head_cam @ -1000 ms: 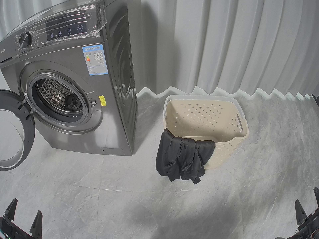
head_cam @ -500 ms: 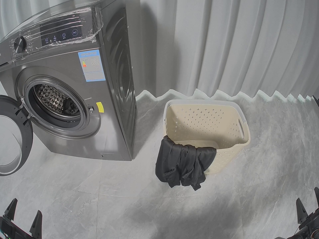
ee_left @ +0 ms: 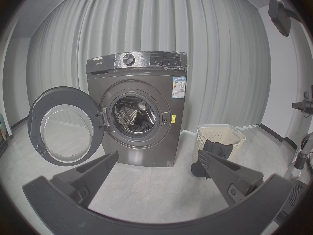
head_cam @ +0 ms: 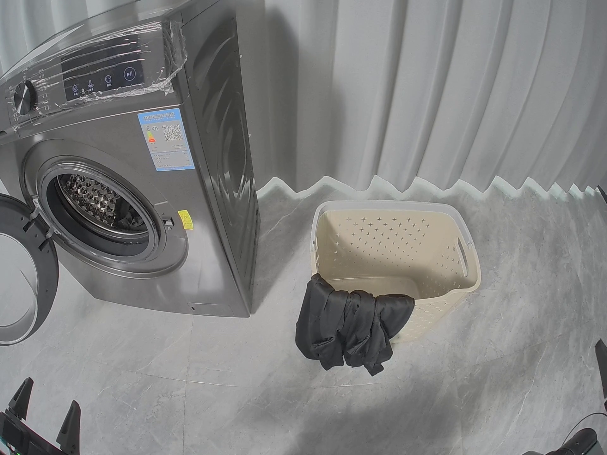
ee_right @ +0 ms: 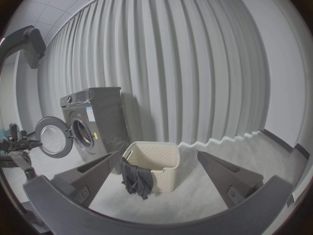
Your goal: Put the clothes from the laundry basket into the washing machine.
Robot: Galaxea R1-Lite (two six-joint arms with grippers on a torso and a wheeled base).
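Observation:
A cream laundry basket [head_cam: 442,222] stands on the floor to the right of the grey washing machine [head_cam: 208,178]. A black garment [head_cam: 348,327] hangs over the basket's near rim and down its outside wall. The machine's round door [head_cam: 22,273] is swung open to the left, and dark cloth [head_cam: 129,217] lies inside the drum. My left gripper [head_cam: 44,409] is open at the bottom left, well short of the machine. My right gripper [ee_right: 158,162] is open and holds nothing, with the basket [ee_right: 159,157] and garment [ee_right: 137,180] some way ahead of it.
Pleated white curtains [head_cam: 411,77] hang behind the machine and basket. Grey marble-pattern floor [head_cam: 221,374] stretches between me and both objects. My right arm [ee_left: 305,141] is off to the right in the left wrist view.
The head view has shifted: the machine and basket sit lower and closer in the picture. The right gripper's fingers have moved mostly out of the bottom right corner.

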